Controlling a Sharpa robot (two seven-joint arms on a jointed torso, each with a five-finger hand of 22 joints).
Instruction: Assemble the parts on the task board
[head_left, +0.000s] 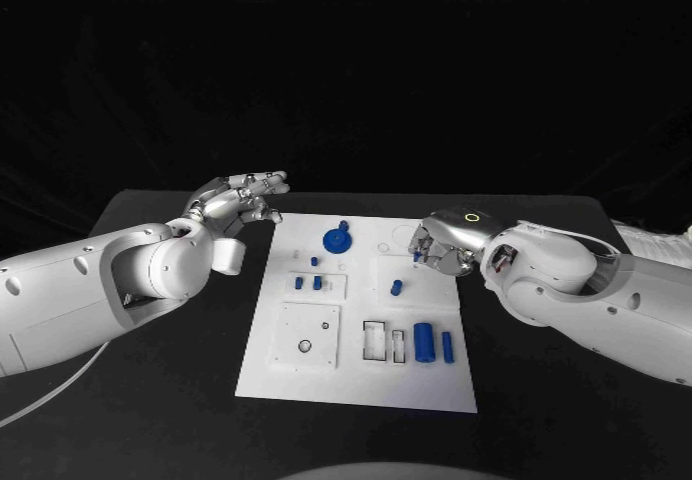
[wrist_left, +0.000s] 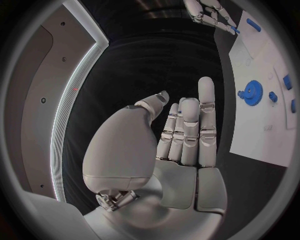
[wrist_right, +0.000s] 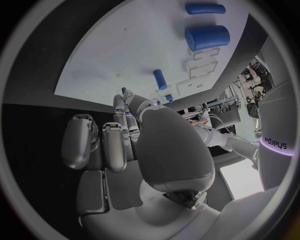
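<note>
The white task board (head_left: 361, 385) lies in the middle of the table. On it are a blue gear (head_left: 336, 240), short blue pegs (head_left: 307, 283), another peg (head_left: 395, 288), a thick blue cylinder (head_left: 424, 342) and a slim one (head_left: 449, 346). My right hand (head_left: 444, 243) hovers over the board's far right edge and pinches a small blue peg (head_left: 418, 257) at its fingertips; the peg's tip (wrist_right: 123, 91) shows between thumb and finger. My left hand (head_left: 242, 200) is raised off the board's far left corner, its fingers (wrist_left: 187, 125) straight and holding nothing. The gear (wrist_left: 253, 92) lies between my hands.
A square inset plate with a small ring (head_left: 306, 346) and two outlined rectangular slots (head_left: 375, 340) sit on the board's near half. Black table (head_left: 159, 400) surrounds the board on all sides. Both forearms flank the board.
</note>
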